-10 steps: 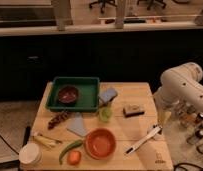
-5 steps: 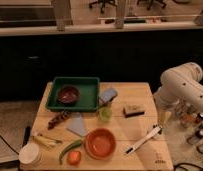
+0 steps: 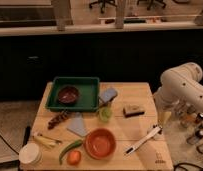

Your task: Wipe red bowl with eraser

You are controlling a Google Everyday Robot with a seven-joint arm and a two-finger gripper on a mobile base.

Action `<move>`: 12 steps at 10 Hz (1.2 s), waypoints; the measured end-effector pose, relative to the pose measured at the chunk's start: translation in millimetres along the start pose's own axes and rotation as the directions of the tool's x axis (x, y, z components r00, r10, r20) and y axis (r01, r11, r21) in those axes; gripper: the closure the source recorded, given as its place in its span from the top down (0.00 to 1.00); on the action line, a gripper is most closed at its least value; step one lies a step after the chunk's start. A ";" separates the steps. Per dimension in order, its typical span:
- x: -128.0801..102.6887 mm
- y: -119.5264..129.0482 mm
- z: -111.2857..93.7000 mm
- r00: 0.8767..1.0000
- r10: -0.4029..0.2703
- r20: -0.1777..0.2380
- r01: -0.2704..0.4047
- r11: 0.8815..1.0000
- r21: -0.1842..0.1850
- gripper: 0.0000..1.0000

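The eraser (image 3: 132,110), a small tan block over a dark base, lies on the wooden table (image 3: 140,92) right of centre. A red-orange bowl (image 3: 100,143) stands near the front edge. A darker red bowl (image 3: 68,94) sits inside a green tray (image 3: 90,82) at the back left. My gripper (image 3: 164,119) hangs from the white arm (image 3: 182,85) over the table's right edge, to the right of the eraser and apart from it.
A blue-grey slab (image 3: 108,95) leans on the tray's right side and a grey slab (image 3: 76,125) lies in front of the tray. A small green cup (image 3: 105,114), a white stick-like tool (image 3: 143,140), a green pepper (image 3: 69,148), an orange fruit (image 3: 73,157) and a white cup (image 3: 30,154) are also on the table.
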 end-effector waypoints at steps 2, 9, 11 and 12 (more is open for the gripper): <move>-11.4 -8.1 14.0 0.999 -0.047 -0.012 0.047 0.999 0.007 0.80; -20.8 -24.7 41.4 0.985 -0.173 -0.016 0.173 0.985 0.021 0.80; -24.1 -31.8 49.4 0.977 -0.212 -0.010 0.212 0.977 0.024 0.80; -21.4 -34.1 58.2 0.974 -0.226 -0.008 0.226 0.974 0.024 0.80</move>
